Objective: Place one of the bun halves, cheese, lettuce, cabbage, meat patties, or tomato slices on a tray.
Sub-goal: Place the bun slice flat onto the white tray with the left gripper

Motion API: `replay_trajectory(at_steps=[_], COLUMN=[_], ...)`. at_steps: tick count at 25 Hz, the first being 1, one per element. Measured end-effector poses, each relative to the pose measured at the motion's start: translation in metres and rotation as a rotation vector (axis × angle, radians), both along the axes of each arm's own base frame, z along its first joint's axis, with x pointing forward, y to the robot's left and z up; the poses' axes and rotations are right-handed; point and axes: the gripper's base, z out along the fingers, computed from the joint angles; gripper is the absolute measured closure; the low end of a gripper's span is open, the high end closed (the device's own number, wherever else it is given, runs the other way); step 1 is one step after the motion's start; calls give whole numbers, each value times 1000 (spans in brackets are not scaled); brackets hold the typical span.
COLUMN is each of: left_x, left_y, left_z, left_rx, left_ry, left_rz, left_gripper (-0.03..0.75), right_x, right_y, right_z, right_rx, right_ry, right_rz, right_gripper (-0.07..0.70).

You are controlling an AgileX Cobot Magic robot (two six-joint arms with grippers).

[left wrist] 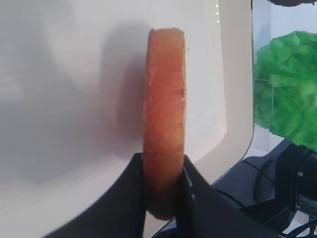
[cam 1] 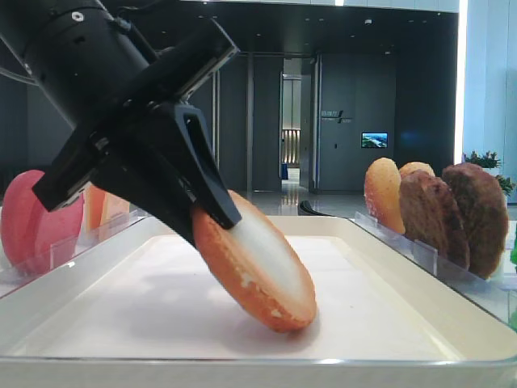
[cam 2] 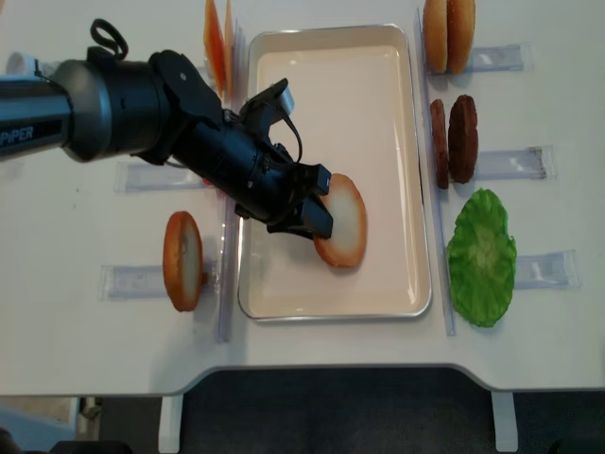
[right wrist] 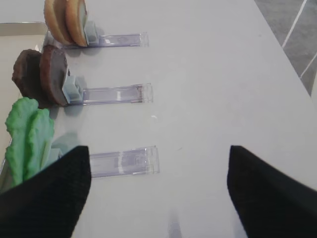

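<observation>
Two meat patties [cam 2: 454,138] stand beside tray [cam 2: 378,38].

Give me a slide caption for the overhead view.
Left gripper holds a tilted bun half over the white tray.

Tray [cam 2: 378,85] far half free; bun half [cam 2: 342,222] blocks near half.

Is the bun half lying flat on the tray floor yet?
No. In the front view the bun half stands tilted with only its lower edge on the tray, its upper edge clamped in the left gripper.
</observation>
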Motion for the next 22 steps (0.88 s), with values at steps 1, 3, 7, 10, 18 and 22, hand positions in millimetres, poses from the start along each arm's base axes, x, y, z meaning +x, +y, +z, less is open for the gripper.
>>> replay_trajectory(at_steps=[1,3,7,10,18,22], left_x=[0,0,0,1,1,1], left_y=[0,0,0,0,0,0], left_z=[0,0,-3,-5,-6,-6], left_rx=[0,1,3,5,5,5], left_ry=[0,0,9,16,18,20], left_rz=[0,-1,3,7,7,7], left_gripper=[595,595,595,598,598,598], right_x=[0,0,0,0,0,0], right_y=[0,0,0,0,0,0], right_z=[0,0,0,0,0,0], right_rx=[0,0,0,0,0,0], right_ry=[0,0,0,0,0,0], right_rz=[0,0,0,0,0,0], right_gripper=[84,84,84,84,84,84])
